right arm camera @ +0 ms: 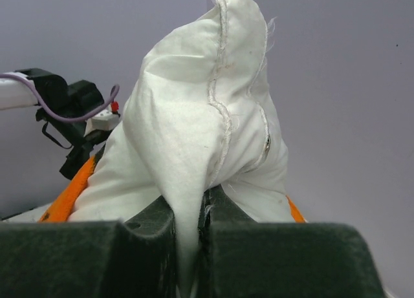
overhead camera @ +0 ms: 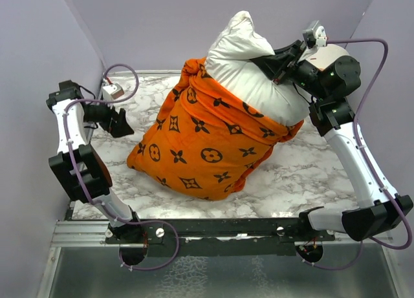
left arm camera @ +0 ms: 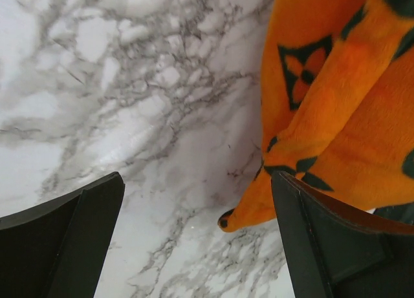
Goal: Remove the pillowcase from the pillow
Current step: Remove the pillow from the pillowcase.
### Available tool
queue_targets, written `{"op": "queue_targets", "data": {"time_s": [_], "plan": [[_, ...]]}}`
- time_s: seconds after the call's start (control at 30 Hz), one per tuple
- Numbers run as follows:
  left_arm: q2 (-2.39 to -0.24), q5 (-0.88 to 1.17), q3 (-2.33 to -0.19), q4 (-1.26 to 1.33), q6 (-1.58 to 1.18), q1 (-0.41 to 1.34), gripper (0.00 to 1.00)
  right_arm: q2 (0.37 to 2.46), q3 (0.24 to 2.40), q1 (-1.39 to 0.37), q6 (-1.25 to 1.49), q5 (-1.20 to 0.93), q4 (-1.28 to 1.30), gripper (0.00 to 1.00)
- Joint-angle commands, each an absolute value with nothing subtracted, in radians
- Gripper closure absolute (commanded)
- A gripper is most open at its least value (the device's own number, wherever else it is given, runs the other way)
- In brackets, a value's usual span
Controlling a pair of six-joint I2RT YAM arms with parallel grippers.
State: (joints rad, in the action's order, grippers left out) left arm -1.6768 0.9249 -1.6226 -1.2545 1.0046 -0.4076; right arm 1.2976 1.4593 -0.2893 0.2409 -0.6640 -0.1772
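Pillow (overhead camera: 246,65): plump, plain white fabric with a stitched seam, slightly right of centre, pointed corner up.
Pillowcase (overhead camera: 200,143): fuzzy orange with dark flower motifs, bunched round the pillow's lower half.
Right gripper (right arm camera: 191,227): pinching the pillow's corner.
Left gripper (left arm camera: 197,233): jaws wide, nothing held, over the marble-patterned table (left arm camera: 129,85).

Pillow (overhead camera: 249,65): white, plump, propped at a tilt; upper half bare, pointed seamed corner uppermost.
Pillowcase (overhead camera: 207,143): orange with black floral monogram, rumpled, sheathing the lower half; mouth seemingly bunched across the middle.
Position: centre of marble table (overhead camera: 310,175), lower end resting on it.
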Motion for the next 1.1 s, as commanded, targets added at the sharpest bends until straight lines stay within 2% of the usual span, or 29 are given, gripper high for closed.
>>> {"op": "queue_targets", "data": {"time_s": [0.0,0.23,0.63,0.73,0.8,0.87,1.0,1.07], "plan": [[-1.690,0.916,-1.498,-1.420,1.350,-0.432,0.01,1.270,1.501,-0.298,0.234,-0.675,-0.330,0.99],[-1.674,0.881,-1.303,-1.420,1.535,-0.432,0.01,1.252,1.475,-0.271,0.206,-0.631,-0.302,0.99],[-1.786,0.867,-1.227,-1.389,1.676,-0.419,0.01,1.271,1.482,-0.248,0.253,-0.683,-0.348,0.99],[-1.770,0.853,-1.178,-1.296,1.615,-0.408,0.07,1.293,1.503,-0.234,0.289,-0.691,-0.378,0.99],[-1.766,0.868,-1.169,-1.249,1.567,-0.399,0.18,1.305,1.511,-0.227,0.319,-0.699,-0.409,0.99],[-1.769,0.872,-1.174,-1.227,1.532,-0.383,0.36,1.314,1.514,-0.222,0.343,-0.698,-0.433,0.99],[-1.770,0.836,-1.182,-1.194,1.490,-0.372,0.98,1.332,1.549,-0.212,0.333,-0.627,-0.417,0.99],[-1.752,0.793,-1.167,-1.166,1.471,-0.378,1.00,1.341,1.582,-0.206,0.305,-0.550,-0.390,0.99]]}}
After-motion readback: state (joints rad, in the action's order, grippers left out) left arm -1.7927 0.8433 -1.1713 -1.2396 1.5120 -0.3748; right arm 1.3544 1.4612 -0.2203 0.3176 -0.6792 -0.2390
